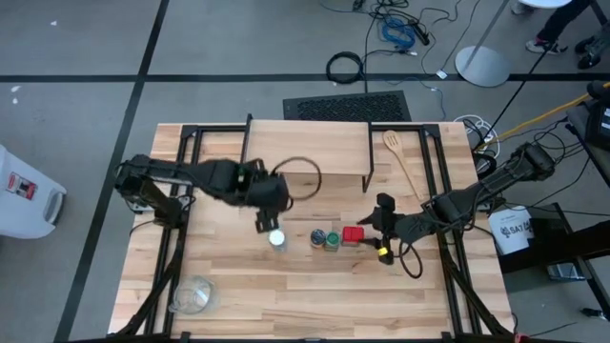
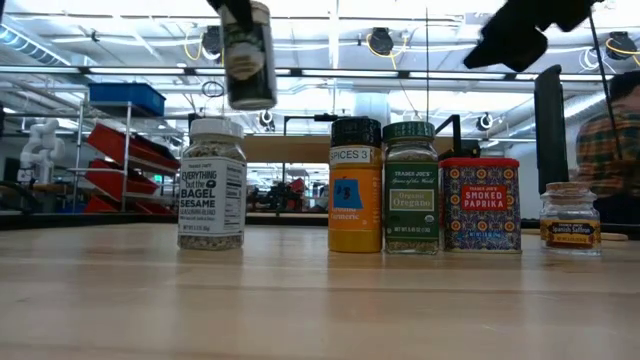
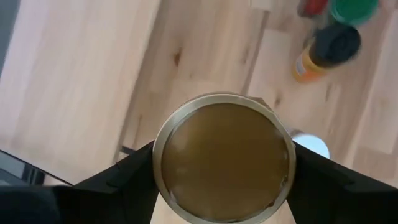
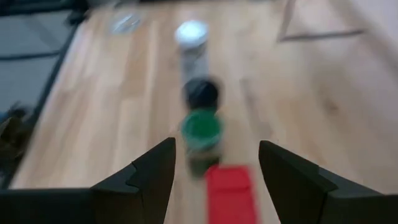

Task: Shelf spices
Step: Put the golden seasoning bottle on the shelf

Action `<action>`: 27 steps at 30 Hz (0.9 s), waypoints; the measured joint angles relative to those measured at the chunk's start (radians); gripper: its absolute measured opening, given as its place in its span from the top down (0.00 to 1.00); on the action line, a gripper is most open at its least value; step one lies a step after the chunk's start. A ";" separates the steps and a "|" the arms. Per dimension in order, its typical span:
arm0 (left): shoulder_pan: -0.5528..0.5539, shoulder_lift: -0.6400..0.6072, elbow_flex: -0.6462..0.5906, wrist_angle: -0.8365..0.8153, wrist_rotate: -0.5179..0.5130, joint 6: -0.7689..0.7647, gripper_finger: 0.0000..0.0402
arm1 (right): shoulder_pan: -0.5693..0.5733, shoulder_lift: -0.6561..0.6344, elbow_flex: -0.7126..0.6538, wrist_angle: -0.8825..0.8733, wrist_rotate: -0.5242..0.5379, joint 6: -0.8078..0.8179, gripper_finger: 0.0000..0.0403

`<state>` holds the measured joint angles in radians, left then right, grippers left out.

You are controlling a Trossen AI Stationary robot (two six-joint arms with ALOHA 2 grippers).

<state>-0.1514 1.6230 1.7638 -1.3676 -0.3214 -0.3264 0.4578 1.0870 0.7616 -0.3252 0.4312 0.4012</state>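
Holding a brown-lidded jar (image 3: pixel 224 158) clear of the desk (image 1: pixel 238 286), the left claw (image 1: pixel 265 217) is clamped on its sides, and in the low view the jar hangs in the air above the white-lidded bagel seasoning jar (image 2: pixel 211 184). So I'd say the step in hand is bringing this one to the middle to hand it to the right claw, on its way to the shelf (image 1: pixel 329 143), the low plank riser at the far side of the desk.

The rest of the spices sit in a row on the desk: the bagel jar at the left, then the black-lidded jar (image 2: pixel 355 185), the green-lidded oregano (image 2: pixel 411 187) and the red paprika tin (image 2: pixel 481 204), packed close together. A small saffron jar (image 2: pixel 570 218) stands a bit apart at the right end.

The right claw (image 4: pixel 216 165) hangs above the red tin end of the row with its fingers apart, holding nothing.

My take on doing it well: let the right claw grip the jar before the left lets go, then keep it high enough to clear the shelf's front edge, keep it upright, and set it down flat on the plank before letting go. I'd park it toward one end so the other five have room. Also watch the right arm, since both are working near the middle.
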 joint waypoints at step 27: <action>0.185 0.000 0.020 0.294 0.243 0.153 0.30 | -0.418 0.264 0.020 0.708 -0.287 -0.434 0.11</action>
<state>0.0331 1.6230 1.7836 -1.0736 -0.0781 -0.1732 0.0402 1.3509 0.7820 0.3826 0.1442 -0.0324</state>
